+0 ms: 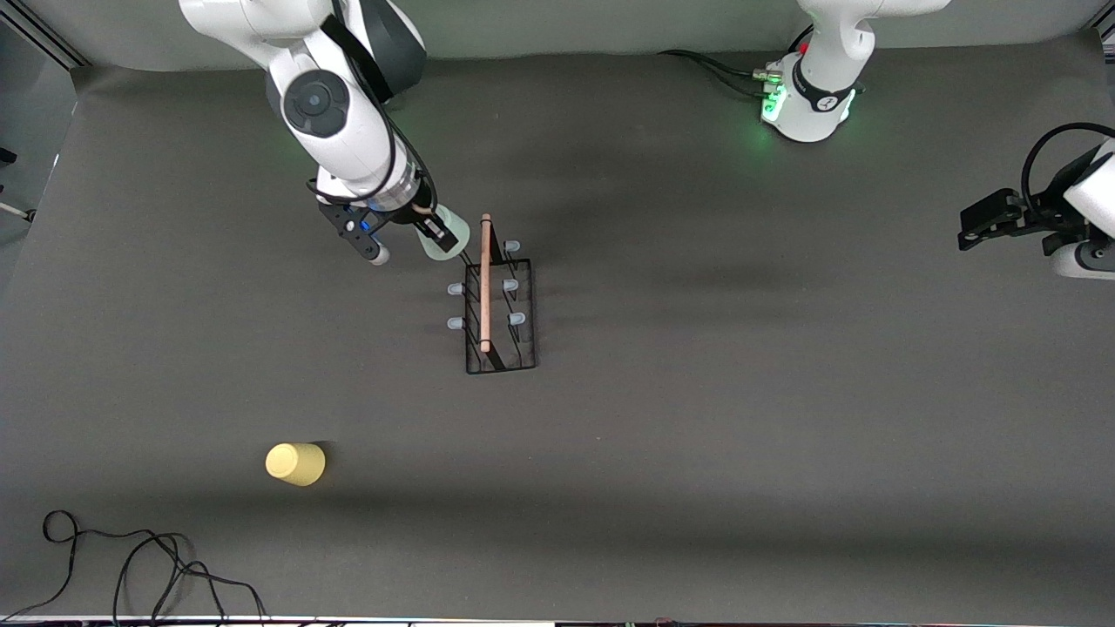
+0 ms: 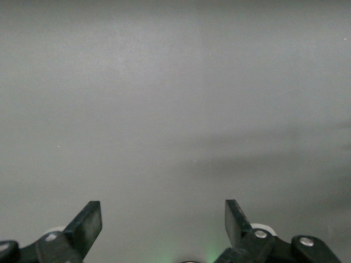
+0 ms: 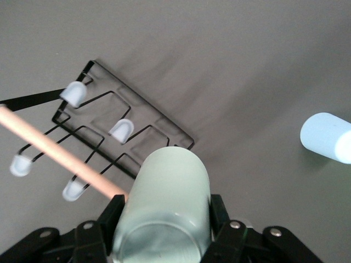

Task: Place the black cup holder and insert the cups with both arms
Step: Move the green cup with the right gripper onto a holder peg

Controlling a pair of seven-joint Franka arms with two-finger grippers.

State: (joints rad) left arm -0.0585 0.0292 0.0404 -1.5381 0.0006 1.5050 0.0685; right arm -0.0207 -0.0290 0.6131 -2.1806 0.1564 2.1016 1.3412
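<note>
The black cup holder (image 1: 499, 306) stands mid-table, its wooden handle (image 1: 485, 283) on top and pale blue peg tips (image 3: 122, 130) sticking out. My right gripper (image 1: 442, 239) is shut on the pale green cup (image 1: 456, 233), tilted over the rack's end nearest the robots' bases. In the right wrist view the green cup (image 3: 167, 197) fills the jaws of the right gripper (image 3: 164, 215), beside the holder (image 3: 164, 123). A light blue cup (image 3: 326, 137) lies on the mat. The yellow cup (image 1: 295, 463) sits nearer the front camera, toward the right arm's end. My left gripper (image 1: 965, 233) (image 2: 163, 219) waits open, holding nothing.
A black cable (image 1: 131, 566) loops along the table's front edge at the right arm's end. The dark grey mat (image 1: 740, 392) covers the table. The left arm's base (image 1: 810, 104) glows green.
</note>
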